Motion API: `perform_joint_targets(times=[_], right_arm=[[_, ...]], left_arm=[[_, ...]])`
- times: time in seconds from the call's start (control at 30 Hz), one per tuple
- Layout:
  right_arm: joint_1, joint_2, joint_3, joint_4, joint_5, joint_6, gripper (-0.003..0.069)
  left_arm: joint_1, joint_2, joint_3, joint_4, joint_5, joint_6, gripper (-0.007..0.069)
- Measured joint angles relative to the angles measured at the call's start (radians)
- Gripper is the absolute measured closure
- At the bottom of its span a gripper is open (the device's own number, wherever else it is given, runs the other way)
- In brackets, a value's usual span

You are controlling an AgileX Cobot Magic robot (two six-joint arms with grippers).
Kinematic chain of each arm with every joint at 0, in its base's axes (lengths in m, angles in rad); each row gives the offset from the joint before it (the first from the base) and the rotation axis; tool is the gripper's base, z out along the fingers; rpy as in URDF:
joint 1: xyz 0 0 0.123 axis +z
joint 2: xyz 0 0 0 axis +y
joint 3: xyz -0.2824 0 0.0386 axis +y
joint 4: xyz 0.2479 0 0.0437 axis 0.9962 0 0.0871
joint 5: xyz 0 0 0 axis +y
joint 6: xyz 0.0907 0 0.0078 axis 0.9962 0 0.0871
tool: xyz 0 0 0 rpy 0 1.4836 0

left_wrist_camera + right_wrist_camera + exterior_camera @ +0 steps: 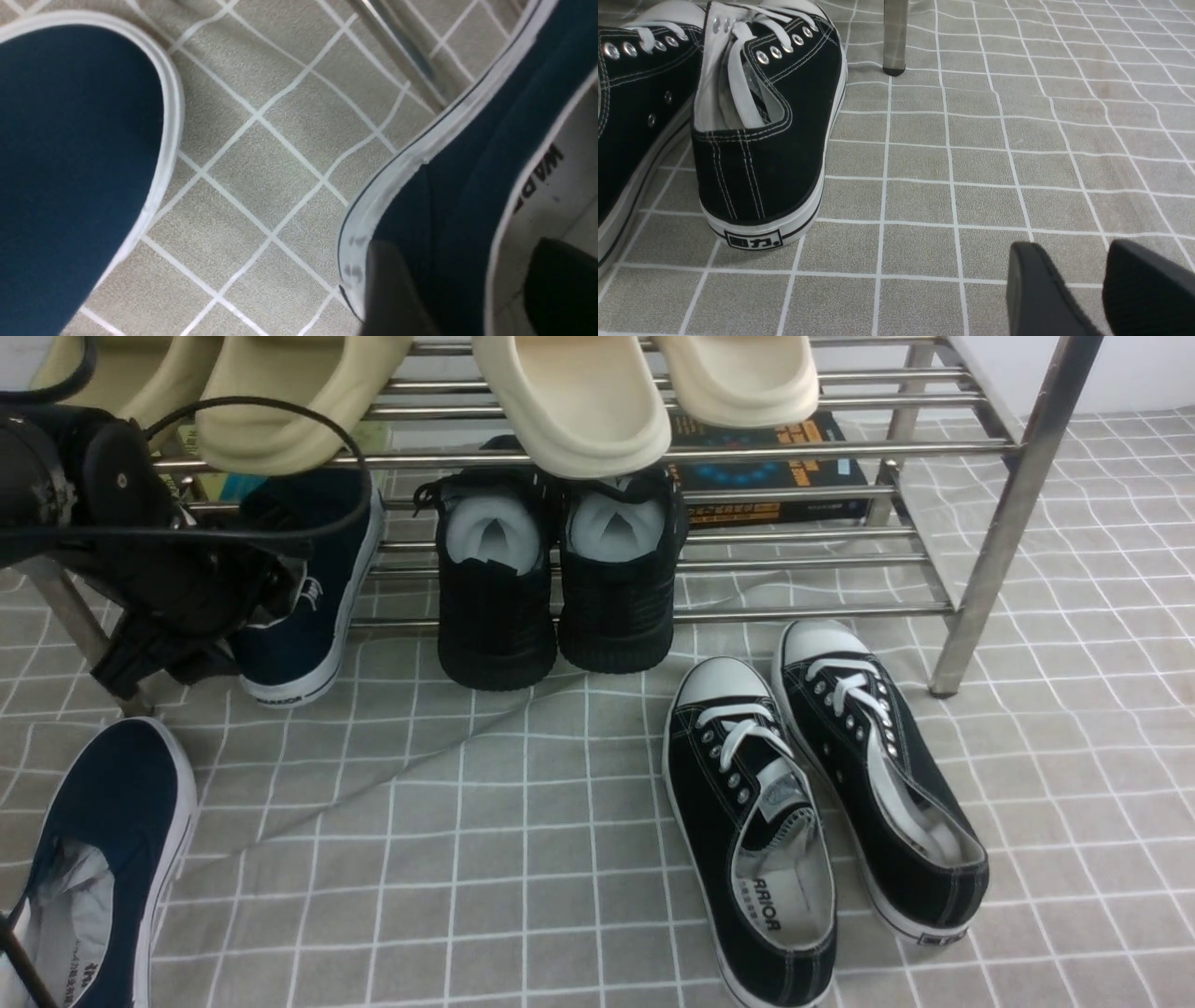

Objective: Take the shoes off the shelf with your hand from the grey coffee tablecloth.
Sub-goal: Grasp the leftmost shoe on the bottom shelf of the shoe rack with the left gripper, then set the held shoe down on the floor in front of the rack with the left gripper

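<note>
Front, left hand [266, 602]: black and cabled, at the shelf's [1018, 513] lower tier, against the heel collar of one navy shoe [308, 607].
Front, navy shoe: heel facing the camera and jutting out over the lower tier's front rail, toe running back from the hand under the upper tier.
Front, second shoe [103, 849]: flat on the cloth, off the shelf, below the left hand toward the camera.
Front, others: black sneakers [560, 588] on the lower tier just right of the hand; lace-ups [822, 784] on the cloth farther right; slippers [579, 401] on the tier above.
Left wrist, fingers [397, 289]: one lies outside the navy shoe's side wall, the other inside on the white lining.
Left wrist, grip: cannot tell whether the wall is clamped or only straddled.
Left wrist, second shoe: its toe lies apart from the hand, with grid cloth between.
Right wrist, right hand [1083, 252]: fingers slightly parted, grasping nothing, low over bare cloth.
Right wrist, surroundings: a lace-up heel stands near the hand; a shelf leg stands beyond it.
</note>
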Motion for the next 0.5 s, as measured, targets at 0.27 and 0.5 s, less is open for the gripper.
perform_joint_targets(times=[0.27, 0.5], right_arm=[[0.0, 0.0, 0.0, 0.0, 0.0, 0.0, 0.042], [0.0, 0.0, 0.0, 0.0, 0.0, 0.0, 0.042]], left_arm=[[0.001, -0.006, 0.0, 0.005, 0.081, -0.008, 0.0574], [0.001, -0.141, 0.007, -0.005, 0.306, 0.026, 0.0574]])
